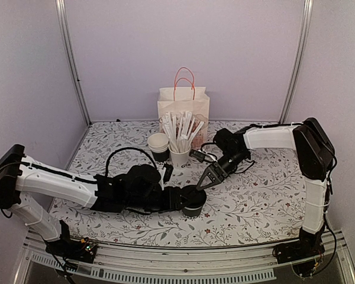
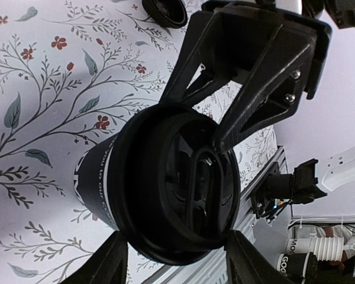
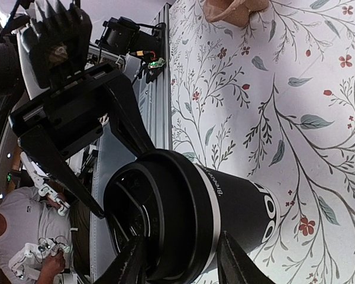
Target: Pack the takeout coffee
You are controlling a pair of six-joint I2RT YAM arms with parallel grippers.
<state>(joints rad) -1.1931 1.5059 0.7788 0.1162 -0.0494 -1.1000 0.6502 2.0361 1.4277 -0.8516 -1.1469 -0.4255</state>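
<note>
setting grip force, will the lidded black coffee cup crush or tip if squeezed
The coffee cup looks like paper, so its wall probably dents under hard squeezing. Its lid looks stiffer, likely bracing the rim. Upright, it may tip if pushed.

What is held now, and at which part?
Cannot be told. The left end effector and right end effector both straddle the coffee cup near its lid; contact is unclear.

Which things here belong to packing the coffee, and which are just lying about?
Job in hand:
- coffee cup, lid on
- left end effector and right end effector, both at the cup
- paper bag, probably where the cup goes

Lying about:
- stack of lidless cups
- cup of wrapped sticks
</note>
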